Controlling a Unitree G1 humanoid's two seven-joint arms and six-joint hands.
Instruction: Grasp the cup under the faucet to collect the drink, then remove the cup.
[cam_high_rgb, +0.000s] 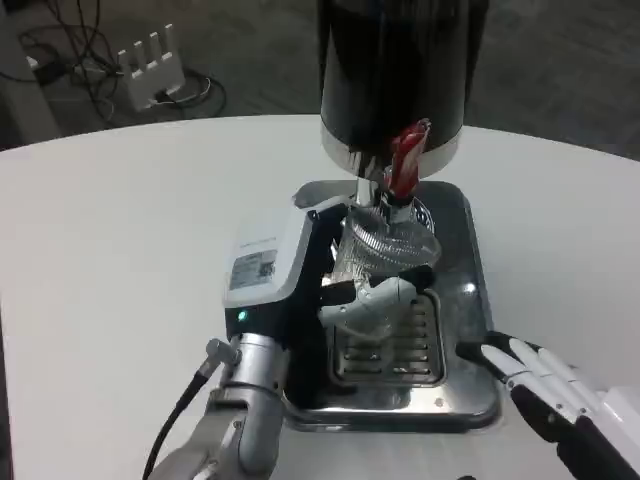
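Observation:
A clear ribbed plastic cup stands over the steel drip tray, just below the red faucet lever of the black drink dispenser. My left hand grips the cup from its left side, with fingers wrapped across the cup's front. My right hand lies low at the tray's front right corner, fingers apart and holding nothing. I see no liquid in the cup.
The slotted grate fills the tray's front half. The round white table spreads wide to the left. A white router and cables lie on the floor beyond the table.

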